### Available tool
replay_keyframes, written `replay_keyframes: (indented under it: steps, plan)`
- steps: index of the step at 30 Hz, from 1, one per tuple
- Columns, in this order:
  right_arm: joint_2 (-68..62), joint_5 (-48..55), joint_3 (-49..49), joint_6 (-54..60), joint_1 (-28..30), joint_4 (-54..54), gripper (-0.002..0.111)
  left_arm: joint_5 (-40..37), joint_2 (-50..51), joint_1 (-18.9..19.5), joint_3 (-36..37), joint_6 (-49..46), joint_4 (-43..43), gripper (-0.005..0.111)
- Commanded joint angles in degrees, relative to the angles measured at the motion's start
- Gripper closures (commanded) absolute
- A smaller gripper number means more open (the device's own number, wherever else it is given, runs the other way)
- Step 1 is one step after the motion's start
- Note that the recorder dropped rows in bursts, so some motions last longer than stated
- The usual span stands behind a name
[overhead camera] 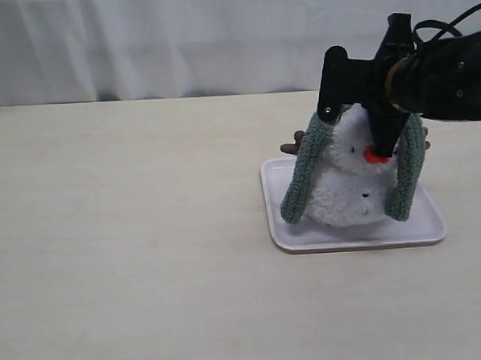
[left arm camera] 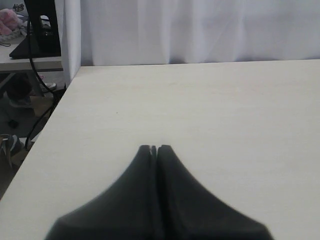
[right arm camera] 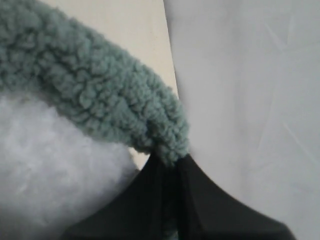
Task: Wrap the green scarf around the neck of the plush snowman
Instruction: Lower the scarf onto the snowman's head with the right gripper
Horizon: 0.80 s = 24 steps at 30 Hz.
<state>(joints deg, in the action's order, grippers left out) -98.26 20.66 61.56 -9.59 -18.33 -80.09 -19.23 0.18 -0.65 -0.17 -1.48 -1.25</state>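
Observation:
The white plush snowman (overhead camera: 348, 197) stands upright on a white tray (overhead camera: 308, 239). The green scarf (overhead camera: 301, 175) lies over its top, and its two ends hang down the left and right sides to the tray. My right gripper (overhead camera: 381, 143) reaches down in front of the snowman's face by the orange nose. Up close, the right gripper (right arm camera: 172, 161) is shut on the scarf (right arm camera: 100, 90), which arches over the white plush (right arm camera: 50, 160). The arm hides part of the face. My left gripper (left arm camera: 154, 148) is shut and empty above the bare table, outside the exterior view.
A brown antler-like arm (overhead camera: 293, 145) sticks out on the snowman's left. A white curtain (overhead camera: 177, 38) runs behind the table. The table's edge (left arm camera: 55, 115) and some clutter beyond it show in the left wrist view.

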Motion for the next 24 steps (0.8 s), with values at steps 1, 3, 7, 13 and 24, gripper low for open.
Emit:
replay_keyframes:
  steps: [1, 3, 7, 13, 24]
  plan:
    - [-0.34, -0.23, 0.34, -1.07, 3.21, 1.05, 0.104, 0.6, -0.18, 0.29, 0.17, 0.1, 0.29, 0.107]
    - [-0.34, -2.65, 0.34, -3.99, 4.37, 2.51, 0.104, 0.6, -0.18, 0.29, 0.17, 0.1, 0.29, 0.107]
    - [-0.23, -9.49, 0.34, -9.48, 5.0, 4.94, 0.104, 0.6, -0.18, 0.29, 0.17, 0.1, 0.29, 0.107]
    - [-0.23, -10.55, 0.34, -11.09, 4.89, 6.75, 0.098, 0.6, -0.18, 0.29, 0.17, 0.1, 0.29, 0.107]
    - [-0.23, -5.54, 0.34, -11.16, 4.89, 12.25, 0.044, 0.6, -0.18, 0.29, 0.17, 0.1, 0.29, 0.107]
